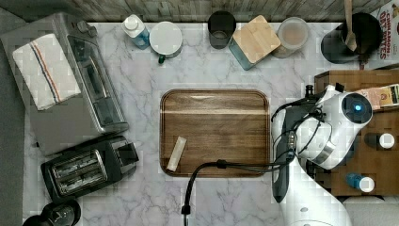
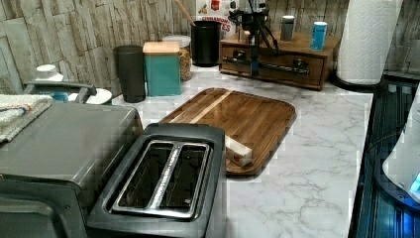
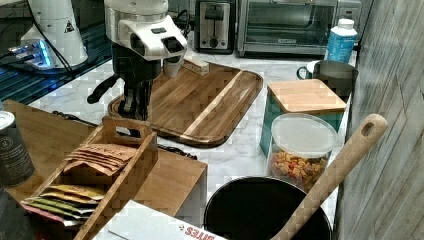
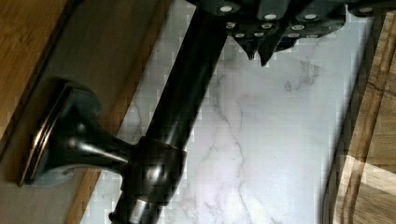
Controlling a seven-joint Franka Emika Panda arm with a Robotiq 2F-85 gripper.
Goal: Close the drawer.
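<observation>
The drawer (image 2: 282,75) sits in a low wooden cabinet at the top view's right edge. Its brown front panel (image 4: 100,65) carries a dark metal bar handle (image 4: 187,93) on a flared mount. In the left view the panel looks nearly flush with the cabinet face, and the handle (image 2: 277,66) runs across it. My gripper (image 4: 259,53) is shut, its tips close together right beside the bar on the side away from the panel. From the left view the gripper (image 2: 254,69) hangs straight down in front of the handle's middle. My white arm (image 1: 329,127) covers the cabinet's front edge.
A rounded wooden tray (image 1: 214,132) with a small beige stick (image 1: 176,153) lies just beyond the handle. A black cable (image 1: 226,165) crosses its near rim. The cabinet top (image 1: 376,165) holds a tea box (image 3: 100,170) and bottles. A toaster (image 1: 87,167), toaster oven (image 1: 70,84) and jars ring the counter.
</observation>
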